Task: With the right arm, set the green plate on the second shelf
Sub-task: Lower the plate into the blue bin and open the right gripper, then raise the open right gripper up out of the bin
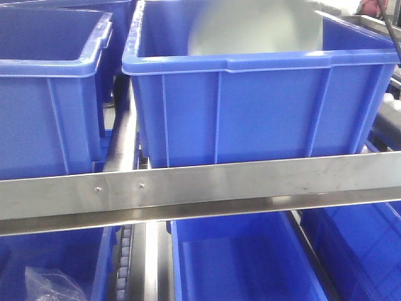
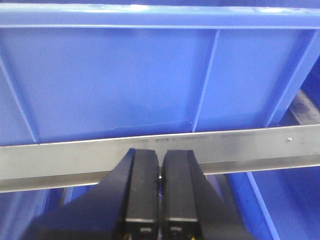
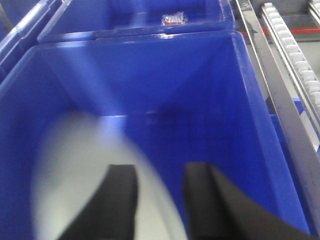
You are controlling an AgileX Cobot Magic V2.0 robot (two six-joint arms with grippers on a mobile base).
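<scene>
The green plate shows as a pale, motion-blurred disc inside the upper blue bin on the shelf. In the right wrist view the plate is a blurred pale shape low at the left of that bin's inside. My right gripper is above the bin with its jaws wide apart. The left finger lies over the plate, and the plate's edge runs into the gap. I see no grip on it. My left gripper is shut and empty, in front of the steel shelf rail.
A second blue bin stands to the left on the same shelf. More blue bins sit on the shelf below the steel rail. Roller tracks run to the right of the bin. A black cable hangs at the top right.
</scene>
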